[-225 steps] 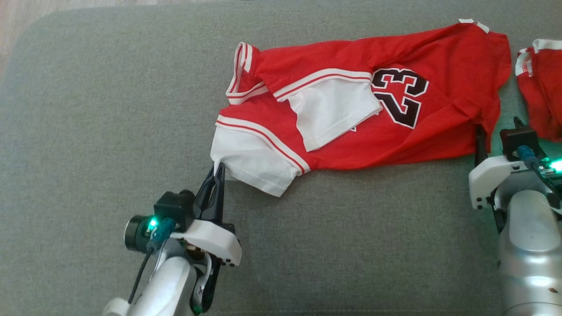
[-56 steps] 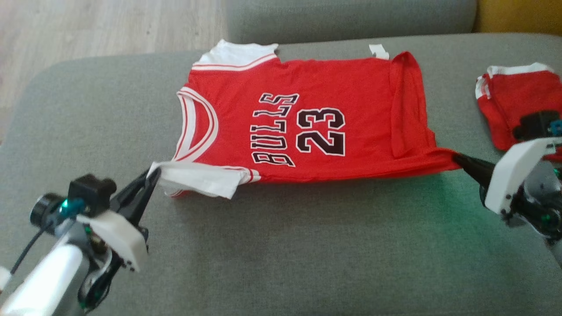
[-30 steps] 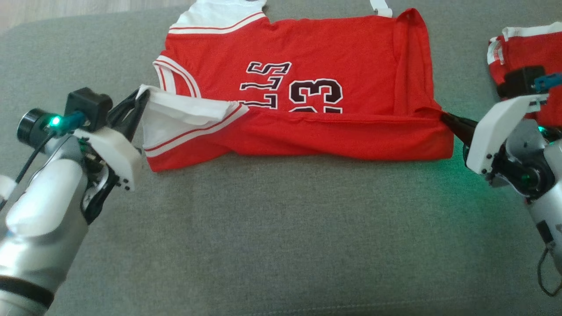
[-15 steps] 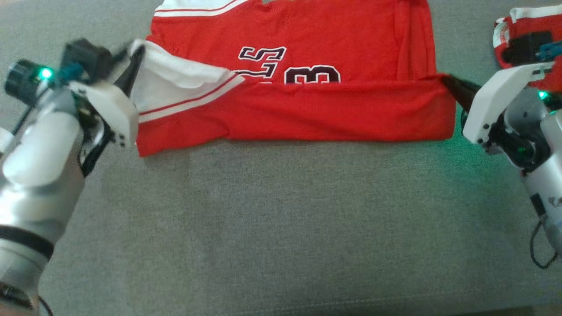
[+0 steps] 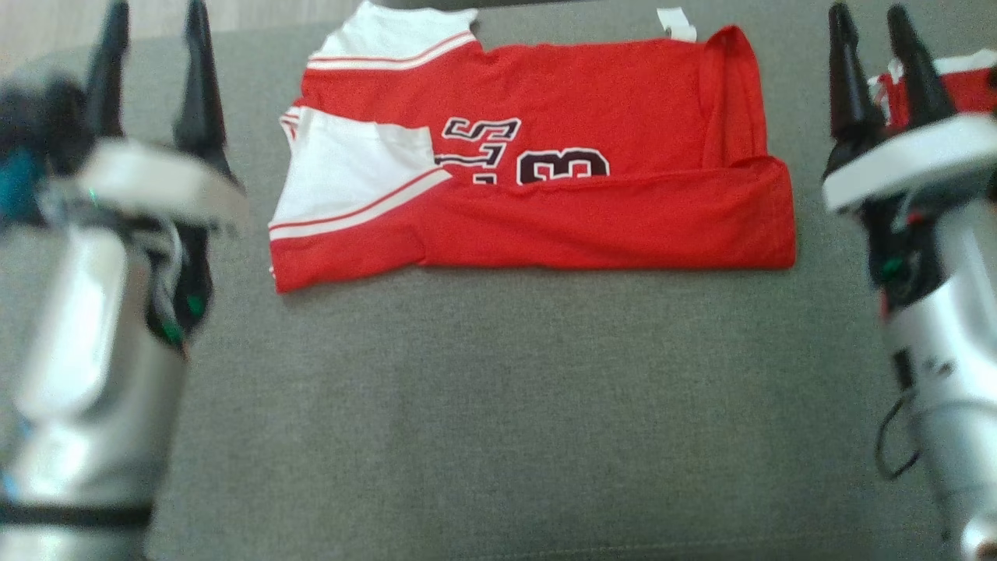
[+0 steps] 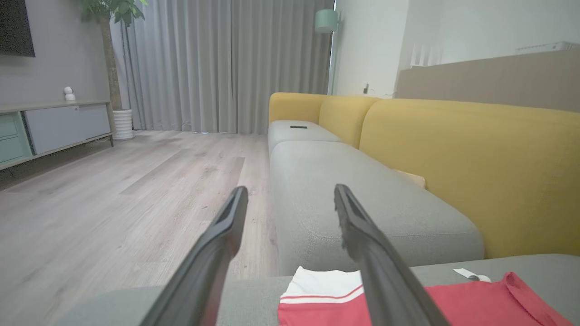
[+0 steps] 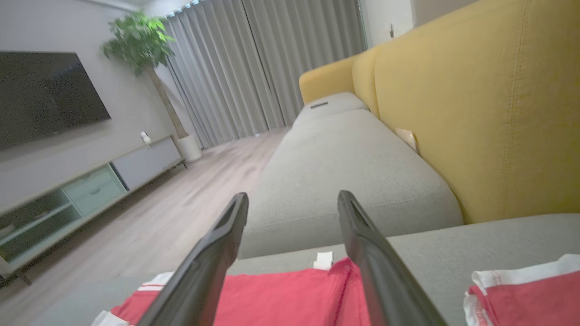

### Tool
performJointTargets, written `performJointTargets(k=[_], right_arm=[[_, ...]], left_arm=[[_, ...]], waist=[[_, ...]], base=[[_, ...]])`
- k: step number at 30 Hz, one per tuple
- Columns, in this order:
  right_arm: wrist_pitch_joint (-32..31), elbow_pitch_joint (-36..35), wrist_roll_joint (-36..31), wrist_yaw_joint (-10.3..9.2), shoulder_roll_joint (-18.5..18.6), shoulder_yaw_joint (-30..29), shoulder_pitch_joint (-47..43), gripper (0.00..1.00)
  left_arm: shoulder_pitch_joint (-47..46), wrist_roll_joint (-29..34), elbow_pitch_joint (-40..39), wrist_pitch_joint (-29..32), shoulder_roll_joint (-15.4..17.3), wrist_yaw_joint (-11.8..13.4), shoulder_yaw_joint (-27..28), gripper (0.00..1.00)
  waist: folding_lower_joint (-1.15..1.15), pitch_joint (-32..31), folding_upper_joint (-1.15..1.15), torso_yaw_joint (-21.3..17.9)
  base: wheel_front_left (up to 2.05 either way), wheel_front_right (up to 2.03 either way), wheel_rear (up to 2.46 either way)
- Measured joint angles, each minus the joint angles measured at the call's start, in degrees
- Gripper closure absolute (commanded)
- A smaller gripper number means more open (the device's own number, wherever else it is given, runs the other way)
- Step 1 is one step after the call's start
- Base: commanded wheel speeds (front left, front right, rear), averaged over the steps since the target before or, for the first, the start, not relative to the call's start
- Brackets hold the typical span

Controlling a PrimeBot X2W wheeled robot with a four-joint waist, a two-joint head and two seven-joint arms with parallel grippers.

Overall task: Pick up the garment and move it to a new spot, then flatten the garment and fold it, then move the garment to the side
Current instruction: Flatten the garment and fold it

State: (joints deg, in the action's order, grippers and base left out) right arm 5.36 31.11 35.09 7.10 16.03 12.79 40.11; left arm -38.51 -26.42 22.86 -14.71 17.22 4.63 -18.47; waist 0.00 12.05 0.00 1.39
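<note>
Grey sofa cushion (image 5: 498, 405) bearing half-folded red garment (image 5: 607, 226), left gripper (image 5: 156, 15) and right gripper (image 5: 866, 14) both spread, empty, wrist views adding yellow backrest (image 6: 471, 154), curtains (image 6: 217, 63), wooden floor (image 6: 113, 190), television (image 7: 45, 95)

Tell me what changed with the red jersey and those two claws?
Both let go: the left gripper released the white sleeve, the right gripper the hem corner, and both lifted clear, jaws open. The near edge of the red basketball jersey now lies folded over its lettering. The second red garment stayed on the grey sofa cushion.

Open grey cushion (image 5: 498, 405) fronts the jersey (image 5: 592, 226); another red garment (image 5: 964, 84) flanks the right tool (image 5: 866, 12).
</note>
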Motion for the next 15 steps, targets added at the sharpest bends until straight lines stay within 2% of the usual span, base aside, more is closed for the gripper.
performJointTargets(k=[4, 8, 11, 15], right_arm=[[5.54, -3.2, -5.44, 0.0, -5.88, -5.11, -7.38, 0.0], [7.45, -7.3, -11.65, 0.0, -10.83, -9.03, -15.13, 0.0], [8.32, -9.26, -14.82, 0.0, -12.29, -11.28, -20.13, 0.0], [8.47, -9.83, -14.93, 0.0, -12.5, -12.36, -24.71, 0.0]], left_arm=[[11.43, 3.69, -6.45, 0.0, -4.13, 0.46, 4.66, 0.0], [18.17, 6.78, -10.23, 0.0, -8.22, 0.22, 7.7, 0.0], [21.45, 8.82, -11.41, 0.0, -10.89, -0.6, 9.16, 0.0], [25.11, 10.61, -9.75, 0.0, -12.54, -1.18, 10.69, 0.0]], waist=[[0.0, -2.33, 0.0, 0.5], [0.0, -4.21, 0.0, 0.82], [0.0, -5.23, 0.0, 0.91], [0.0, -5.43, 0.0, 0.4]], base=[[0.0, 0.0, 0.0], [0.0, 0.0, 0.0], [0.0, 0.0, 0.0], [0.0, 0.0, 0.0]])
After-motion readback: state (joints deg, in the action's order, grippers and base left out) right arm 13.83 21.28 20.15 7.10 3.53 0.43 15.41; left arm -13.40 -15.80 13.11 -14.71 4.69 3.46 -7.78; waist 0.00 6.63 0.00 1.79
